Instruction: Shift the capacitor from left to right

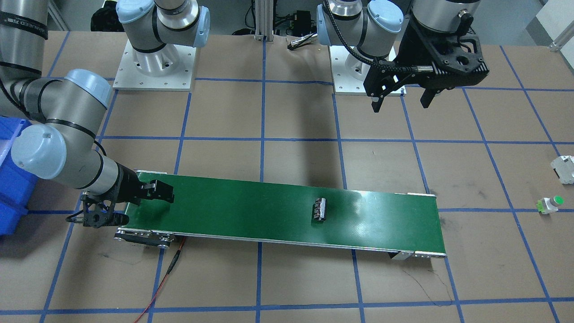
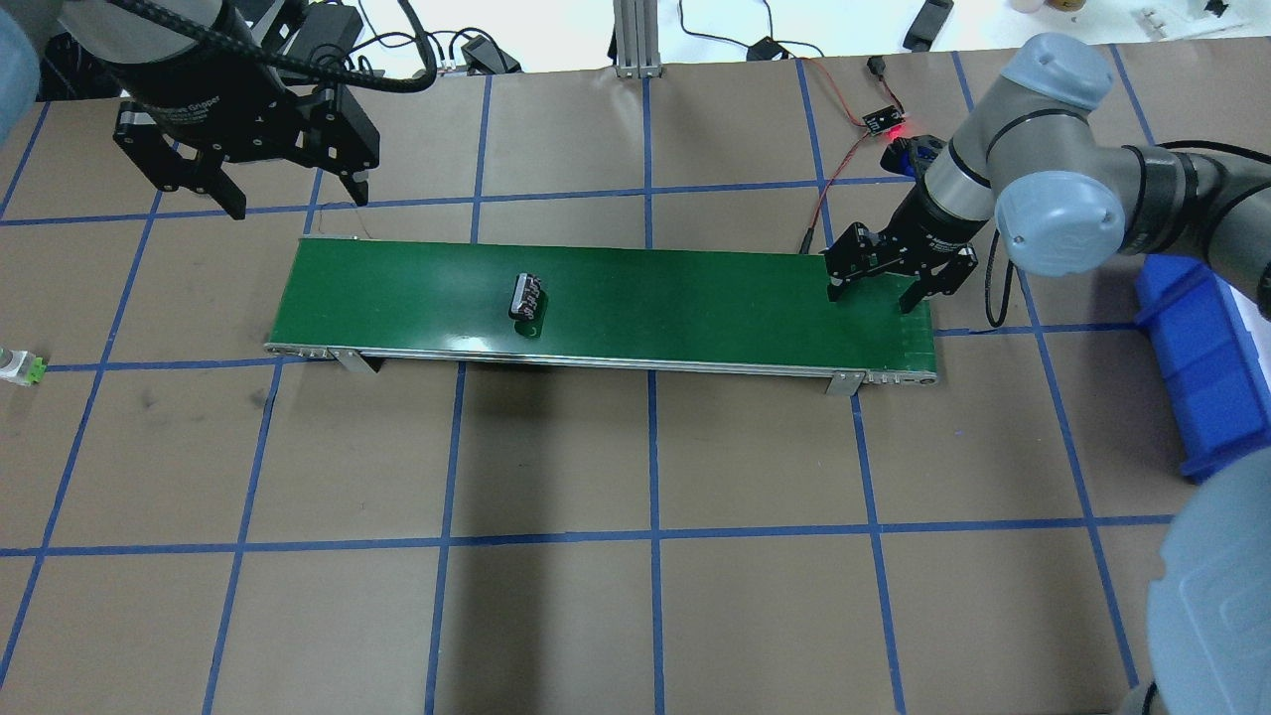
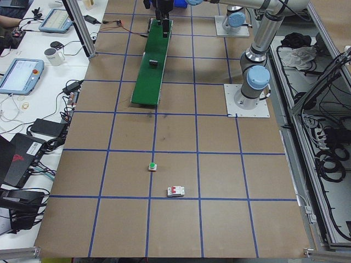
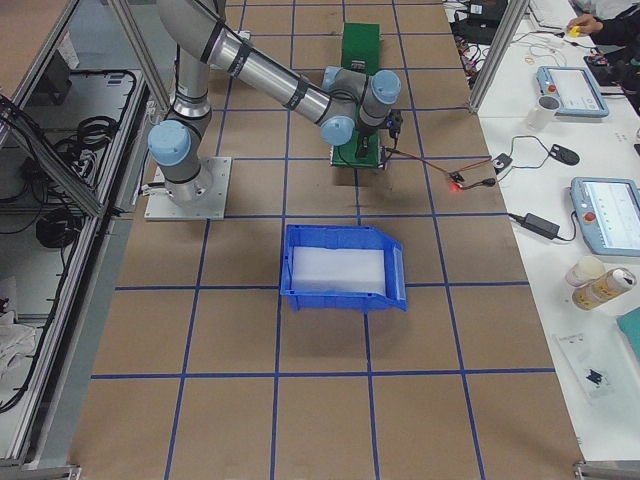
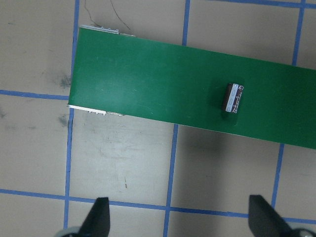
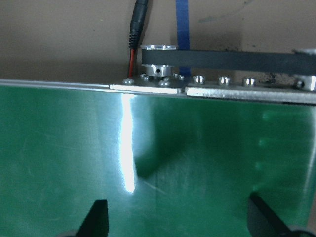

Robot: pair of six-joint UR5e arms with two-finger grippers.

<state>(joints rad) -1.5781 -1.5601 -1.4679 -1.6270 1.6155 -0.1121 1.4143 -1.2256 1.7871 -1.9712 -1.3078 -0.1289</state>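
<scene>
The capacitor point(image 2: 527, 297) lies on your belt point(image 2: 695, 298), left of centre overhead; left gripper point(image 2: 298, 204) and right gripper point(image 2: 871, 301) jaws gape open.

Desk point(image 2: 596, 596) tally, mostly singles.
One green belt point(image 2: 695, 298), one capacitor point(image 2: 527, 297) on it; one green-capped button point(image 1: 550, 204) and one white block point(image 1: 566, 169) past its left end; one blue bin point(image 2: 1192, 338) past its right; two arms: left arm point(image 1: 444, 13), right arm point(image 1: 67, 148).

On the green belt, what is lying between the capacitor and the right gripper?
Nothing: in the overhead view only bare green belt stretches from the capacitor to the open right gripper at the belt's end.
</scene>
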